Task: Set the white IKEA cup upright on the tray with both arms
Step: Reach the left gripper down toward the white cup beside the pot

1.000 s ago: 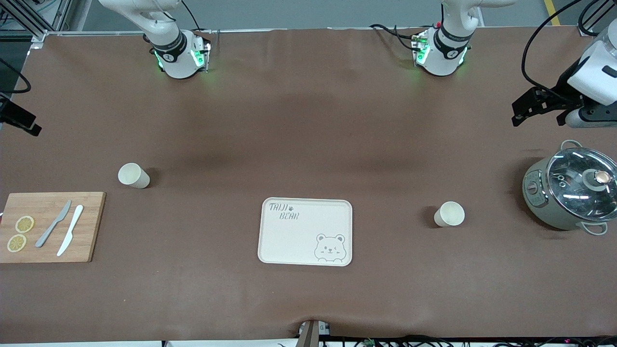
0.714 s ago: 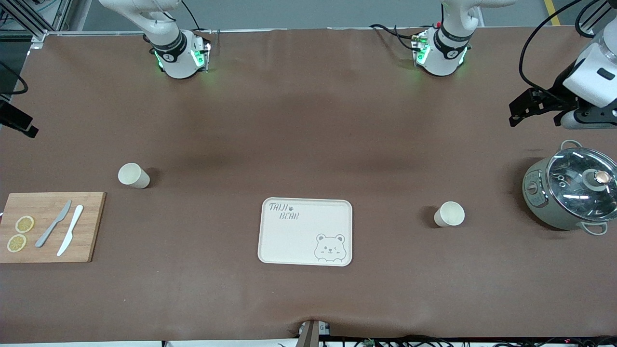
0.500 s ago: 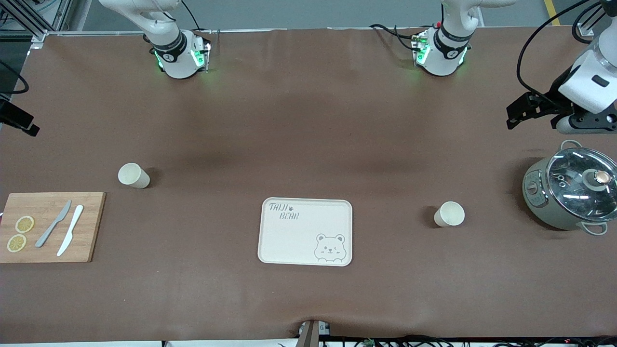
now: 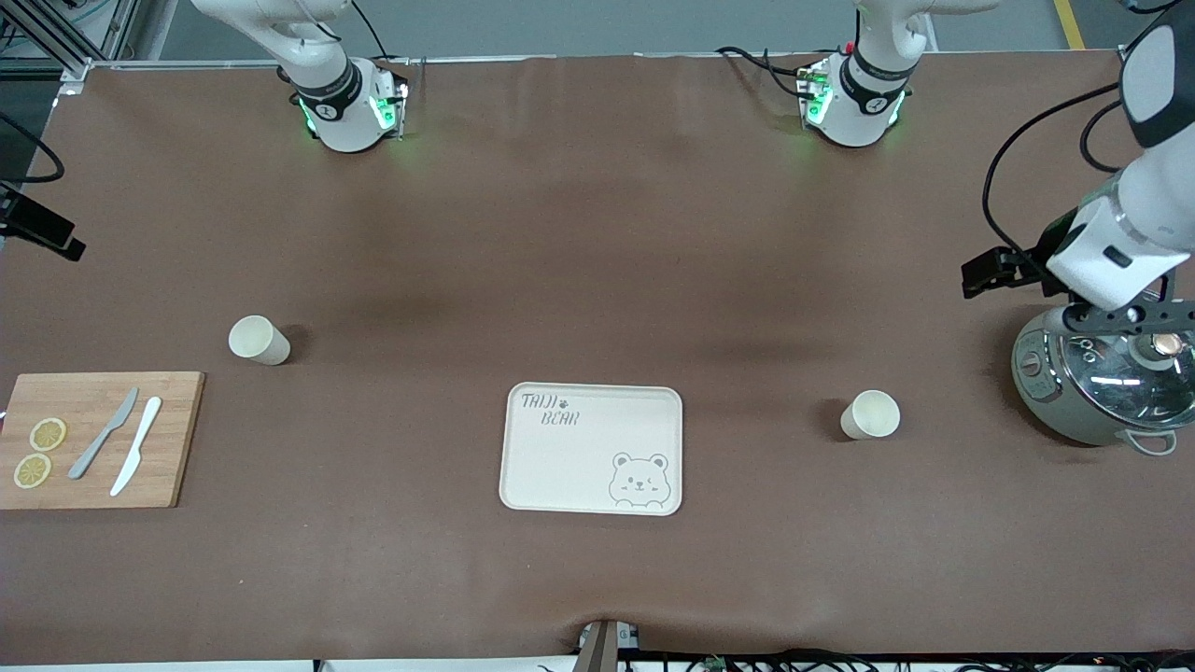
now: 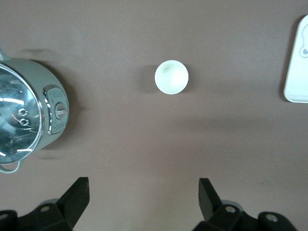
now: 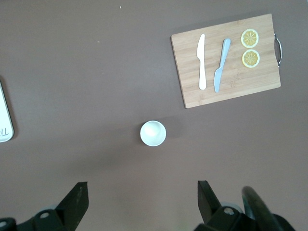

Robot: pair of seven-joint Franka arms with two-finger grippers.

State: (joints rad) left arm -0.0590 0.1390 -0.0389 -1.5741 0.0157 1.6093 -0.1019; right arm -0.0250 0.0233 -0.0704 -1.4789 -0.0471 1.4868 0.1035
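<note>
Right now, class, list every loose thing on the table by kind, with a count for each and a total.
Cups: 2
Tray: 1
Cutting board: 1
Knives: 2
Lemon slices: 2
Pot: 1
Total: 9

Tray (image 4: 591, 448) between two cups (image 4: 259, 340) (image 4: 870, 414), knives (image 4: 122, 445) on cutting board (image 4: 98, 440)

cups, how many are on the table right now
2. One cup stands near the cutting board; the other cup stands between the tray and the pot. Neither is on the tray.
</note>
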